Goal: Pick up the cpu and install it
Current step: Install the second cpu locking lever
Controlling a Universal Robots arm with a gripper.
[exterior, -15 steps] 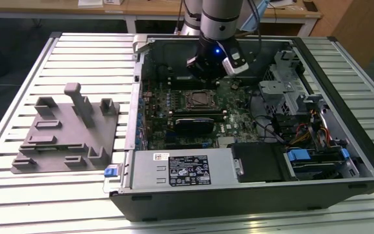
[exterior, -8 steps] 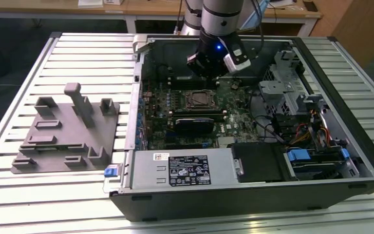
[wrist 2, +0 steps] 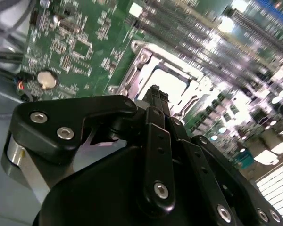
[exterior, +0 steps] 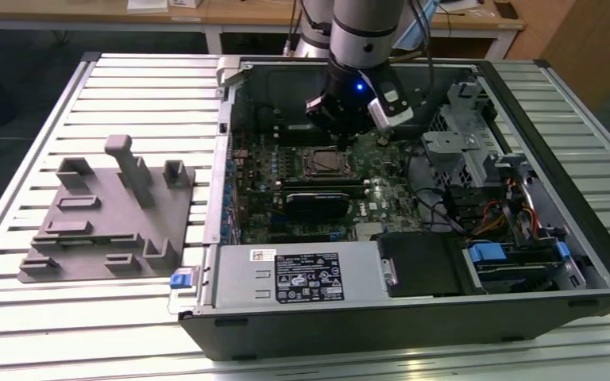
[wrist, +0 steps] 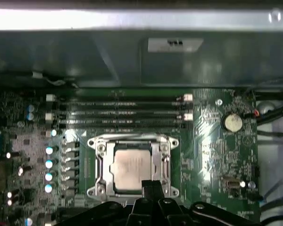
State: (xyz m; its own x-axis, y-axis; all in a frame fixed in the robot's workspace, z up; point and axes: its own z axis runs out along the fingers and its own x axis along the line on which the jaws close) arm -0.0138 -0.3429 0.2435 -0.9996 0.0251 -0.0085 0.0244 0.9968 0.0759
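Cpu (wrist: 132,170) sits in socket (wrist: 100,165); gripper (wrist: 151,187) clenched empty just above cpu edge. Lift straight, w/o nudging chip.

No text can be made out. Black label (exterior: 307,278) with white print on the silver power supply cover (exterior: 364,255), exterior view; too small to tell. Small white sticker (exterior: 263,255) beside it, same. Pale tag (wrist: 174,45) on the case wall (wrist: 85,61), first wrist view, print blurred.
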